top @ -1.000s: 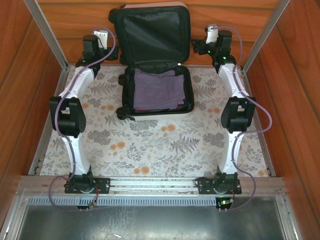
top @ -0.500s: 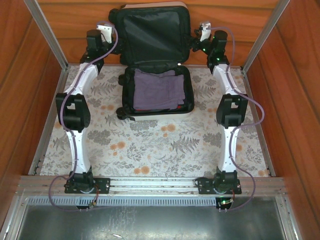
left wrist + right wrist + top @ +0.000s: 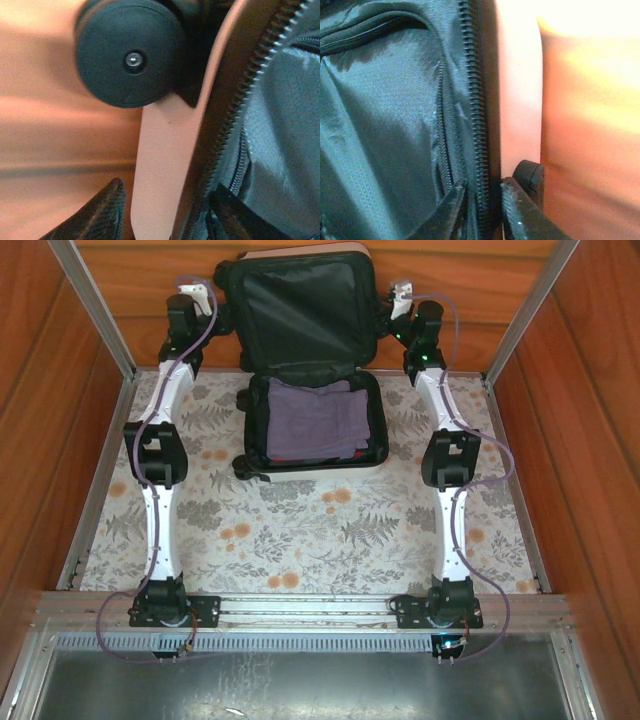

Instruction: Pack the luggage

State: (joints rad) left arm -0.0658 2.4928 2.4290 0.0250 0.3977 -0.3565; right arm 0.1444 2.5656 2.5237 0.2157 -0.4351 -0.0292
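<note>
The luggage [image 3: 378, 430] lies open at the back of the table. Its black-lined lid [image 3: 300, 310] stands up against the back wall, and a folded purple cloth [image 3: 315, 420] lies in the base. My left gripper [image 3: 212, 295] is at the lid's left edge. In the left wrist view this gripper [image 3: 170, 212] is closing on the cream shell rim [image 3: 160, 165] and zip, below a black wheel [image 3: 130, 55]. My right gripper [image 3: 392, 302] is at the lid's right edge. In the right wrist view it [image 3: 482, 192] is closing on the zip rim [image 3: 477, 125], beside a small black fitting.
Cloth walls [image 3: 590, 390] close in the back and both sides. Metal frame posts [image 3: 95, 310] slant up at the back corners. The floral table cover [image 3: 330, 530] stretches from the suitcase to the arm bases [image 3: 170, 605].
Both arms have stretched further back and inward to the lid's side edges. Both grippers were open a second ago and are now closing on the lid's rims.
</note>
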